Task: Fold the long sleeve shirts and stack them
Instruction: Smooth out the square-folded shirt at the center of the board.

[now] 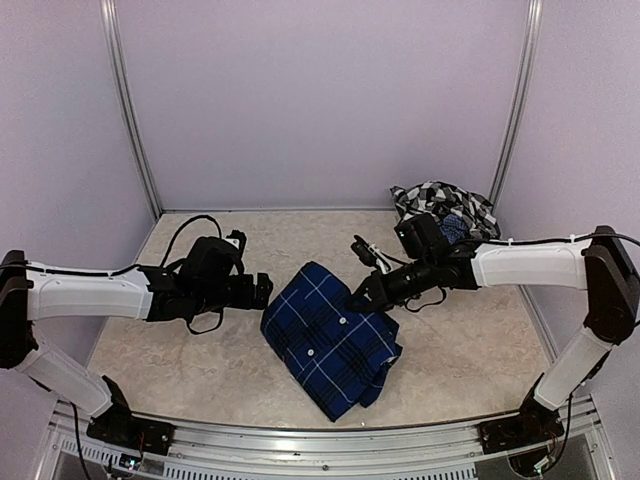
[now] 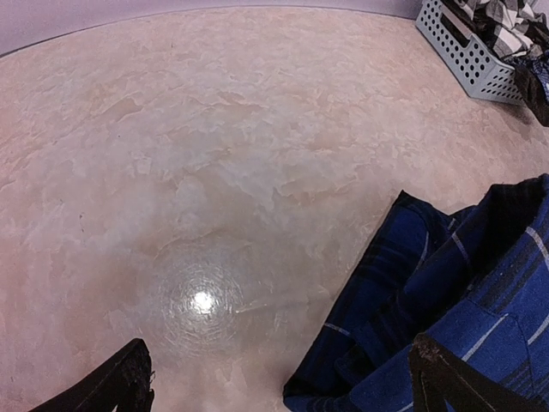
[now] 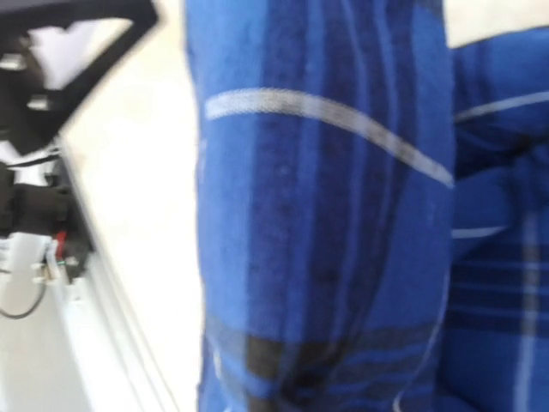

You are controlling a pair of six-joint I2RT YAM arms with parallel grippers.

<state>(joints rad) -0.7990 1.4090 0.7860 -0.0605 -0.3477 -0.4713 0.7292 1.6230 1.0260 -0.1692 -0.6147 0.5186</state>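
The table has a smooth top, beige with a cloudy marbled pattern, and it is glossy enough that a round patch of lamp glare sits on it. Plain pale lilac walls close it in on three sides, with thin metal posts in the back corners. A ribbed aluminium rail runs along the near edge.

The blue shirt lies near the middle of the table, bunched into a rough diamond. It is soft woven cloth, deep navy crossed by thin white lines, with small white buttons down a strip. Its edges are rumpled and doubled over, not flat.

The checked shirt is heaped at the far right corner, black and white and crumpled. From the left wrist view it spills out of a grey-blue plastic basket with slotted walls.

The right gripper is raised above the table at the far edge of the blue shirt, its jaws pinched together on the cloth. Its own camera sees mostly blurred blue fabric up close. The left gripper hangs low just beside the shirt's left edge with its dark fingers spread wide and nothing between them.
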